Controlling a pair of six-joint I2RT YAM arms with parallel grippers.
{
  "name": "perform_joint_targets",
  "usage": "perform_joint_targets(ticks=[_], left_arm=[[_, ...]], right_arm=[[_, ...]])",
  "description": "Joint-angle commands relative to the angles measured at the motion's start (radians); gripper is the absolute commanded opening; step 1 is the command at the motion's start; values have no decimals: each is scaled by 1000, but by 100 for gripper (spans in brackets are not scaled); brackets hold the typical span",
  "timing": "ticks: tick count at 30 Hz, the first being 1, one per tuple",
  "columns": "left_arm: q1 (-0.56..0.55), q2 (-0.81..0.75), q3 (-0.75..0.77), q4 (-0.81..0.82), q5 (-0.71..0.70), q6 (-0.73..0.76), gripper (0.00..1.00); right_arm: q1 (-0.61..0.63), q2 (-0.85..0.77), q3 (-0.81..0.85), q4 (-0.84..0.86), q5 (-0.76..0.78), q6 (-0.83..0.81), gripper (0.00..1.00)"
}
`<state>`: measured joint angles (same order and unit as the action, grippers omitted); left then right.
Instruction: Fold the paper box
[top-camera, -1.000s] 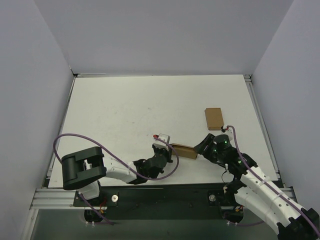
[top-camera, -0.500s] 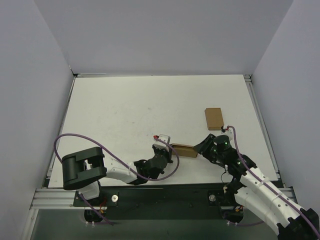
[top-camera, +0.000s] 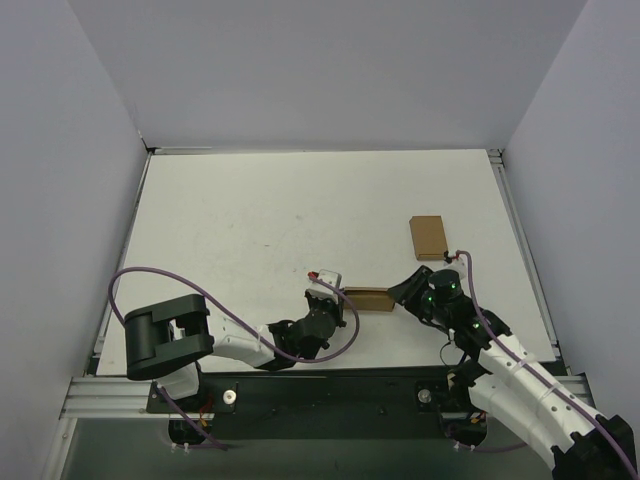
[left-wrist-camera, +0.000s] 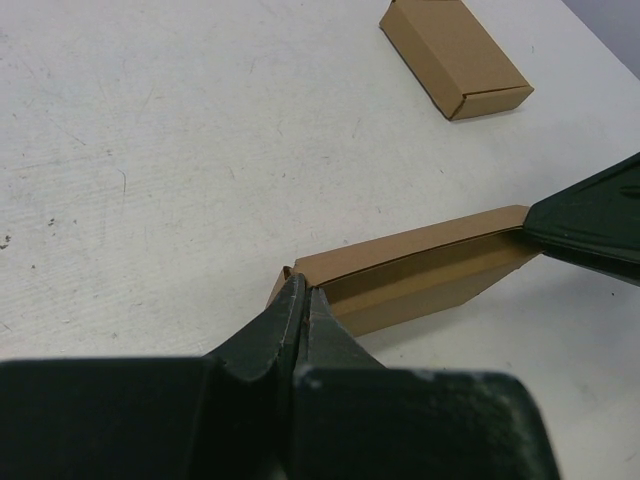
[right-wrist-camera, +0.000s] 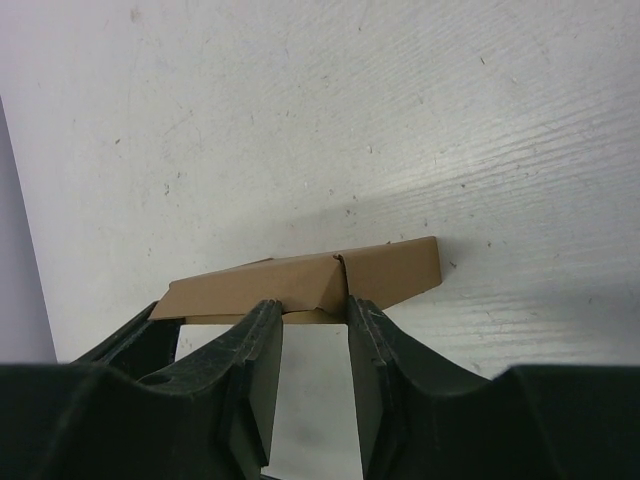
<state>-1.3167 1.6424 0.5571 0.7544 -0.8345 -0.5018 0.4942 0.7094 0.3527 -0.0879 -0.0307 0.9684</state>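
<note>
The paper box (top-camera: 367, 298) is held up off the table near the front edge, between my two grippers, a long brown kraft shape with a notched flap along its top. My left gripper (top-camera: 338, 293) is shut on the box's left end; in the left wrist view its tips (left-wrist-camera: 303, 285) pinch that corner, with the paper box (left-wrist-camera: 420, 270) stretching away to the right. My right gripper (top-camera: 402, 292) is at the other end. In the right wrist view its jaws (right-wrist-camera: 315, 308) stand partly open, with both tips against the near edge of the paper box (right-wrist-camera: 300, 275).
A second, closed brown cardboard box (top-camera: 427, 237) lies further back on the right, also seen in the left wrist view as a flat closed box (left-wrist-camera: 455, 55). Grey walls enclose the white table (top-camera: 250, 220) on three sides.
The right gripper's jaws have narrowed and it has edged up against the box's right end. The box now is a little more level. The left gripper stays shut.
</note>
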Motion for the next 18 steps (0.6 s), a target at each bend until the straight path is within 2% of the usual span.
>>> perform_joint_targets(ticks=[1, 5, 12, 18], left_arm=[[-35, 100, -88, -455, 155, 19, 0], [-33, 103, -82, -472, 147, 11, 0], [-35, 108, -74, -486, 147, 3, 0], [-35, 108, -72, -489, 146, 2, 0]], right_arm=[[-9, 58, -70, -145, 9, -7, 25], [-9, 21, -38, -151, 0, -16, 30], [-46, 8, 66, -174, -73, -8, 57], [-85, -24, 97, -177, -90, 3, 60]])
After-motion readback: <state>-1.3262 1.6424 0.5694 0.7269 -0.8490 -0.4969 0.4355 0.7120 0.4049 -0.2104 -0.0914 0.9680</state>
